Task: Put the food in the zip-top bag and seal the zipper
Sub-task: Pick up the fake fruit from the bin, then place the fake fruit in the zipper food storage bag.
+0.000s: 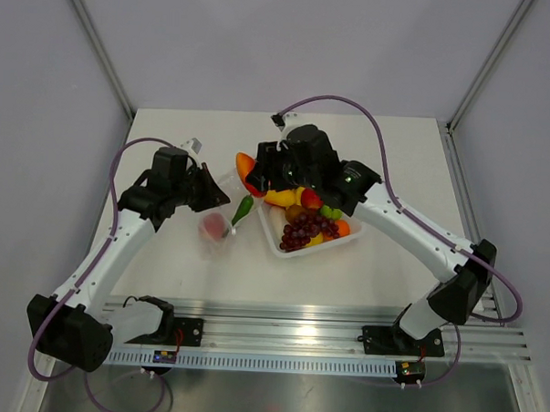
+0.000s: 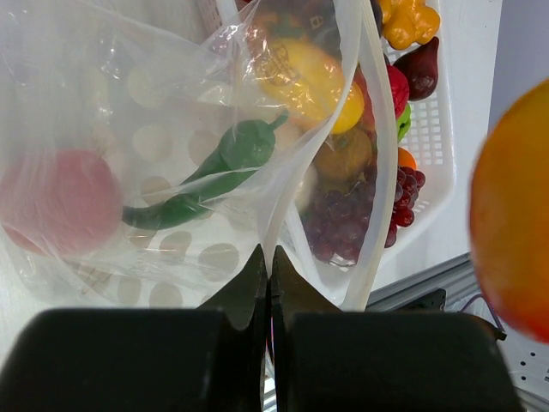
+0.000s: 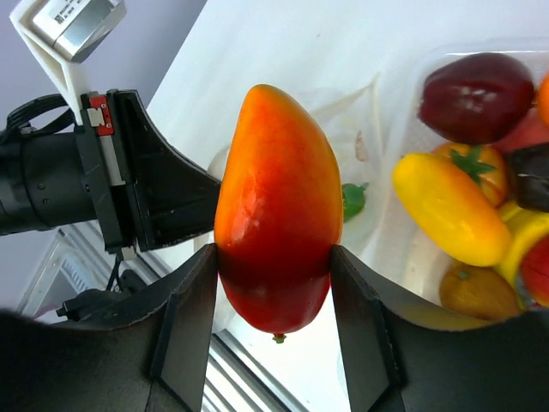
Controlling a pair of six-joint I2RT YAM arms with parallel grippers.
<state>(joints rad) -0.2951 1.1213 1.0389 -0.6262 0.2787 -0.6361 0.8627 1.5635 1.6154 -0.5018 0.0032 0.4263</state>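
Observation:
The clear zip-top bag (image 1: 222, 213) lies left of the white tray (image 1: 351, 238). It holds a pink-red fruit (image 1: 212, 226) and a green chili (image 1: 243, 209); both show through the plastic in the left wrist view, the fruit (image 2: 56, 202) and the chili (image 2: 210, 172). My left gripper (image 2: 268, 257) is shut on the bag's mouth edge (image 2: 273, 219) and holds it up. My right gripper (image 3: 274, 283) is shut on an orange-red mango (image 3: 276, 240), held above the bag's mouth, next to the left gripper (image 3: 163, 189). The mango (image 1: 247, 166) also shows from above. The zipper strip is not clearly visible.
The tray holds purple grapes (image 1: 306, 230), a yellow piece (image 3: 450, 206), a dark red apple (image 3: 478, 96), and orange and green pieces. The aluminium rail (image 1: 343, 318) runs along the near table edge.

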